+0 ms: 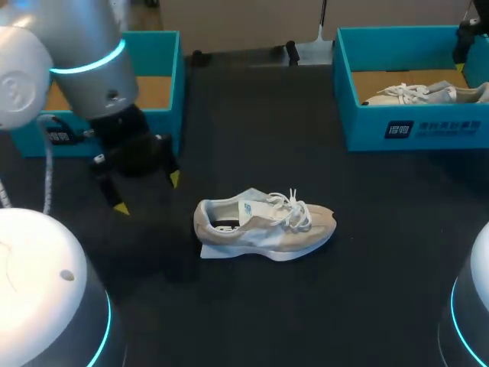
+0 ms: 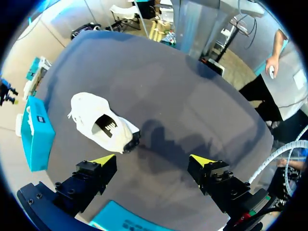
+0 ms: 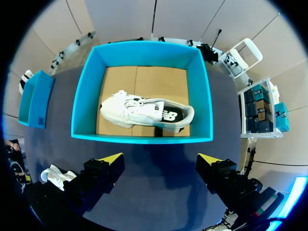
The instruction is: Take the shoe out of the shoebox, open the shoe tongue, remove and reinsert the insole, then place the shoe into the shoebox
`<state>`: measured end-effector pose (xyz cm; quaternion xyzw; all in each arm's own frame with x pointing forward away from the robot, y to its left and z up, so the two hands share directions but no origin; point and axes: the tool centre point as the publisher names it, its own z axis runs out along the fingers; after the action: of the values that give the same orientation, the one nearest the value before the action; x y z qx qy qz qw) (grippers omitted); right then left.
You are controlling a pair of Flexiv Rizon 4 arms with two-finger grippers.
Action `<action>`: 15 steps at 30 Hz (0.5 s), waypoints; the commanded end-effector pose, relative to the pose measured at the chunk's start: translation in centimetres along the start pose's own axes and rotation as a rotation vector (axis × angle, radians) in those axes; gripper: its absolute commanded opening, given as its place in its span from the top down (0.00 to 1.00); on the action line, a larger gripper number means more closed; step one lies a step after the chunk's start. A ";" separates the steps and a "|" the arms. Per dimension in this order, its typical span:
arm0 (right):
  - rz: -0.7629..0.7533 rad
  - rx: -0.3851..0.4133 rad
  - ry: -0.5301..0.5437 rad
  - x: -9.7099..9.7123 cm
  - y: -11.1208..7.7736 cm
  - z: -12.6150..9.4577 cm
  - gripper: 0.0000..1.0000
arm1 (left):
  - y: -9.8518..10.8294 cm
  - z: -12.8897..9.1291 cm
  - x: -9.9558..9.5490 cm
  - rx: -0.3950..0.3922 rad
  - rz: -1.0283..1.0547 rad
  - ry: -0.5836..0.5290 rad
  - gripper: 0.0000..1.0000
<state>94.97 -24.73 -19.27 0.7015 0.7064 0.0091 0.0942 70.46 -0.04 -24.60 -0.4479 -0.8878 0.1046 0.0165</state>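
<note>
one shoe (image 1: 263, 227) out on counter (image 1: 382, 267); our left hand (image 1: 147, 193) apart nearby, right hand (image 3: 160, 159) apart over shoebox (image 3: 139, 135); next we spread tongue (image 1: 256, 206).

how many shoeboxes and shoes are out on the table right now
shoeboxes: 2 (left shoebox, right shoebox)
shoes: 2 (loose shoe, boxed shoe)
total: 4
</note>
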 end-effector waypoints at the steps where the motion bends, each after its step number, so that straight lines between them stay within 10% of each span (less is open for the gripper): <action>1: 0.000 0.000 -0.001 0.0 0.0 0.0 0.00 | 0.7 -0.2 2.1 0.054 -0.029 -0.306 0.00; 15: 0.000 0.000 -0.001 0.0 0.0 0.0 0.00 | 3.1 0.7 6.2 0.177 -0.200 -0.428 0.00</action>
<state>94.97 -24.74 -19.27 0.7015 0.7063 0.0091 0.0942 69.44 5.53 -25.89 -0.3647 -0.9042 0.2223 -0.0049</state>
